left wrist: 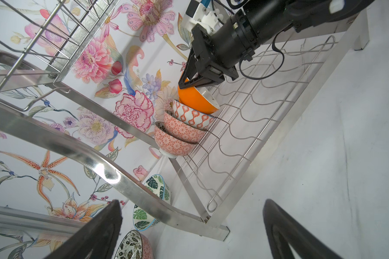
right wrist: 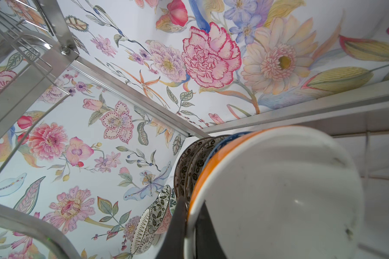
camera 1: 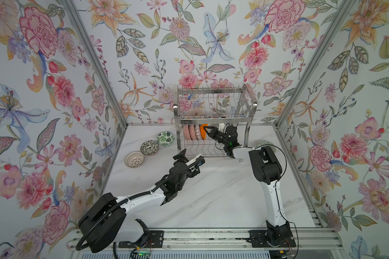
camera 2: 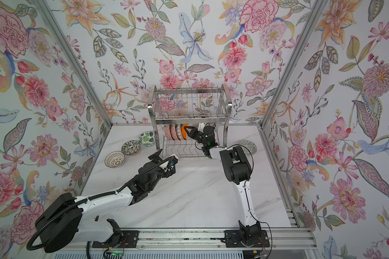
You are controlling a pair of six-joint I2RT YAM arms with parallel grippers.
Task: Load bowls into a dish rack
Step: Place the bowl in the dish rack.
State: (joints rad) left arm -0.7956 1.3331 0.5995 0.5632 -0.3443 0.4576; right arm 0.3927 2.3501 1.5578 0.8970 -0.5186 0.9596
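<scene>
While left gripper (camera 1: 190,157) gapes wide, right gripper (camera 1: 206,130) pinches orange bowl (left wrist: 195,101) — inside dish rack (camera 1: 211,121).

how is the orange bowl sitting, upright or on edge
On edge: orange bowl sits beside three patterned bowls in the lower tier of the dish rack, right gripper shut on its rim.

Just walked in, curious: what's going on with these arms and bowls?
The right gripper is shut on the rim of an orange-and-white ceramic bowl, holding it on the lower tier of the shiny steel wire dish rack, beside three pink patterned bowls. The left gripper is open and empty. Four more patterned bowls sit on the white table.
</scene>
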